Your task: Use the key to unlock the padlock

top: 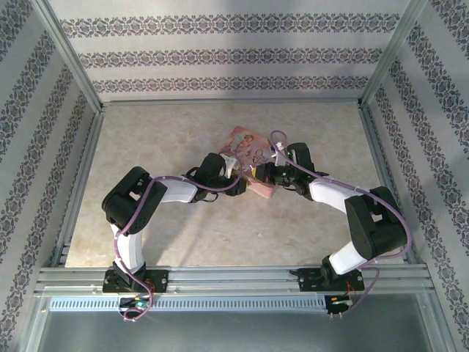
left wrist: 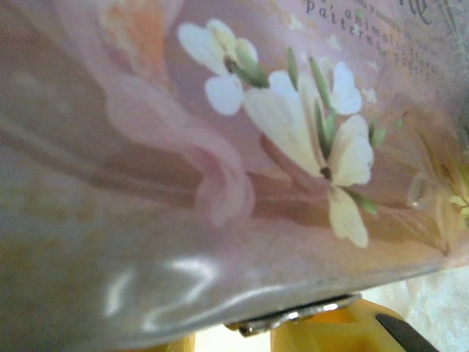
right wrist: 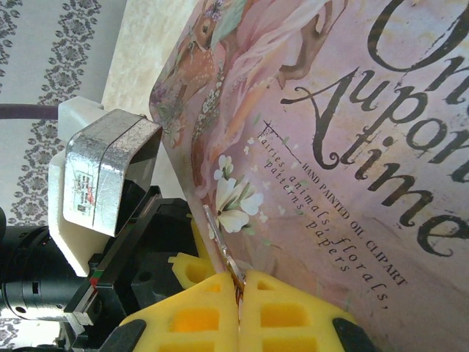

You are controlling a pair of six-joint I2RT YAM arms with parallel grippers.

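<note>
Right wrist showed my right gripper [right wrist: 238, 304] clamped tight on the pink box's [right wrist: 352, 183] thin edge. My left gripper [top: 233, 170] crowded the box too, jaws unreadable. I couldn't tell where the padlock or the key lay.

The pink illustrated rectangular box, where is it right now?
In the top view the pink illustrated rectangular box is near the middle of the beige table, between the left gripper and the right gripper.

a pale beige marbled tabletop [top: 183, 235], framed by silvery aluminium rails [top: 220, 277], carries a pink illustrated rectangular box [top: 249, 147] near its centre; whether the box lies flat cannot be told.
</note>
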